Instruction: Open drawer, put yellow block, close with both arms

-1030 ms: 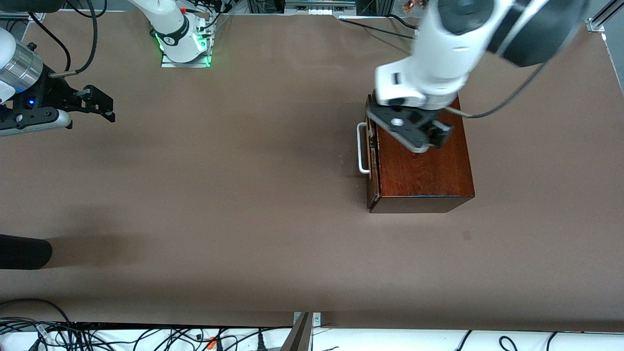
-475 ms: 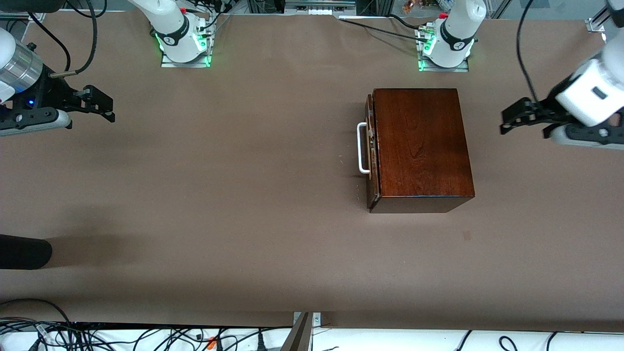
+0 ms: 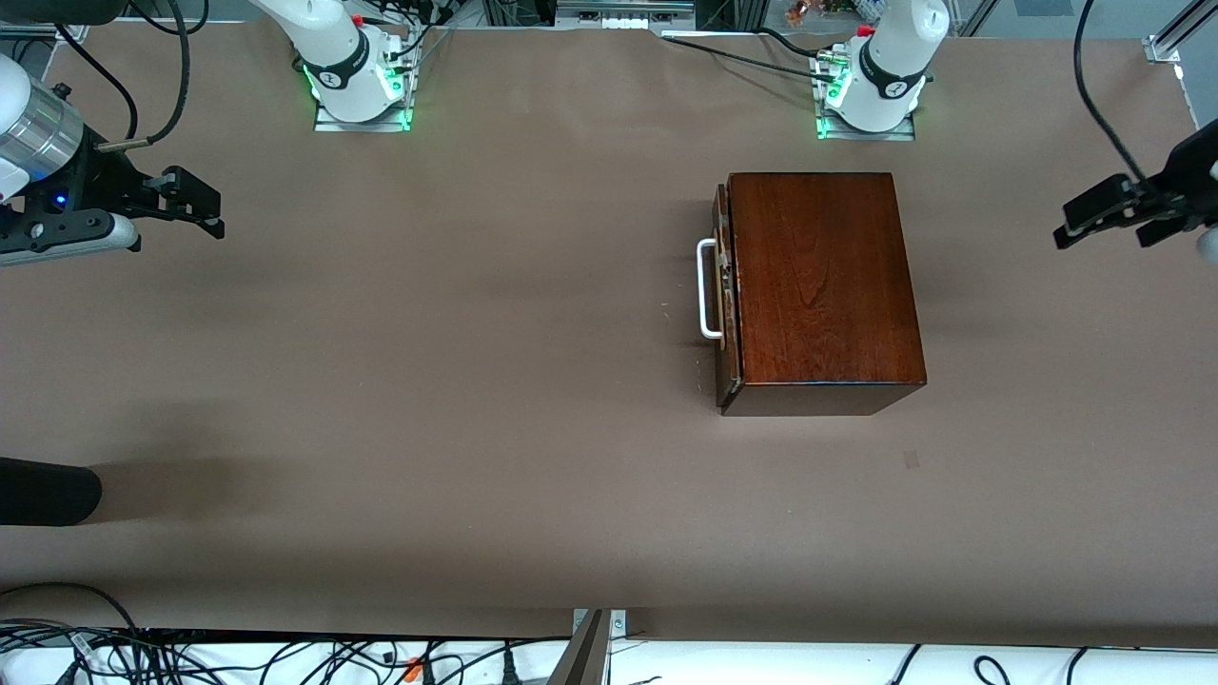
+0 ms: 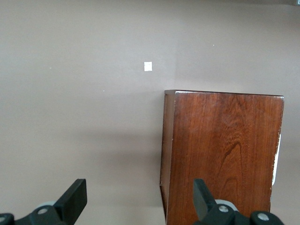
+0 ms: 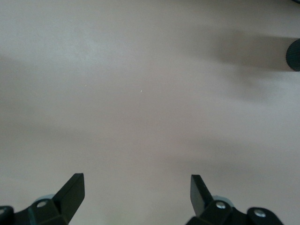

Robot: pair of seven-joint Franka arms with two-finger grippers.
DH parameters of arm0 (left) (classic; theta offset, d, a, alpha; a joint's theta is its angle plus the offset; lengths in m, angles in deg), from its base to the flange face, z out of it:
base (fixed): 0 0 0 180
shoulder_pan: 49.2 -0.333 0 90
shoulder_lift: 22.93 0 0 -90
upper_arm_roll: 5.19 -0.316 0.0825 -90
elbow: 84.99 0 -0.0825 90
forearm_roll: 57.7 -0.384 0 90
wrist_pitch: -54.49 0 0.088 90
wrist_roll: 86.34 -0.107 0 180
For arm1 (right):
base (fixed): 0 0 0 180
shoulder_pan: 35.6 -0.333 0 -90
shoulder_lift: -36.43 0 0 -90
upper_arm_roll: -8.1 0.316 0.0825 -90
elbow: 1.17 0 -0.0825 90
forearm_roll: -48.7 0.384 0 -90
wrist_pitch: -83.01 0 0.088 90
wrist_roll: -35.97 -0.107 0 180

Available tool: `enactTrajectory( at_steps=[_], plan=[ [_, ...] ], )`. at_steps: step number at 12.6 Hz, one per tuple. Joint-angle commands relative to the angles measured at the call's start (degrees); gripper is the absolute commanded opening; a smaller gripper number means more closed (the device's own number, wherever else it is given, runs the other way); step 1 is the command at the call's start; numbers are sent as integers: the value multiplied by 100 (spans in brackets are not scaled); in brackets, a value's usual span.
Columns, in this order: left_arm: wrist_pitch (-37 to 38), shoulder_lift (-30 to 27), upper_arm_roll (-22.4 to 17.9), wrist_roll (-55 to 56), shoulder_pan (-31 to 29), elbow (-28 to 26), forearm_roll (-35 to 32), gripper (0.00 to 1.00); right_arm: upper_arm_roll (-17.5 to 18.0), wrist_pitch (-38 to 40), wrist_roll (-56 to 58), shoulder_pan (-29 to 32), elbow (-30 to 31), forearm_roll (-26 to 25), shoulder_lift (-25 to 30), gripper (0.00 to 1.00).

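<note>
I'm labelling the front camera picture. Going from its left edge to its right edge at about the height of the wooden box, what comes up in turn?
Right gripper, open, over bare table → white handle → drawer front, pushed in → wooden box → left gripper, open, over bare table.

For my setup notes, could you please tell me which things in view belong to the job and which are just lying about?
Job:
- drawer, shut, in the wooden box
- left tool, open
- right tool, open

Lying about:
- black object at the table edge
- cables
</note>
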Motion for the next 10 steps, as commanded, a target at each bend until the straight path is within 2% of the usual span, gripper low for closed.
enactTrajectory(
  at_steps=[1,2,3,6,7,10],
  plan=[
    [-25,-333,198,-59,-212,-290,-181,100,-8,80,-44,4,-131,50,-48,100],
    [-25,-351,460,-51,-344,-290,-190,100,-8,80,-44,4,-131,50,-48,100],
    [-25,-351,524,-59,-424,-299,-190,100,-8,80,-44,4,-131,50,-48,100],
    [-148,-351,559,-51,-538,-491,-164,100,-8,80,-44,4,-131,50,-48,100],
    [-174,-351,690,-42,-565,-501,-181,100,-8,80,-44,4,-131,50,-48,100],
    [-175,-351,691,-33,-557,-493,-181,100,-8,80,-44,4,-131,50,-48,100]
  ],
)
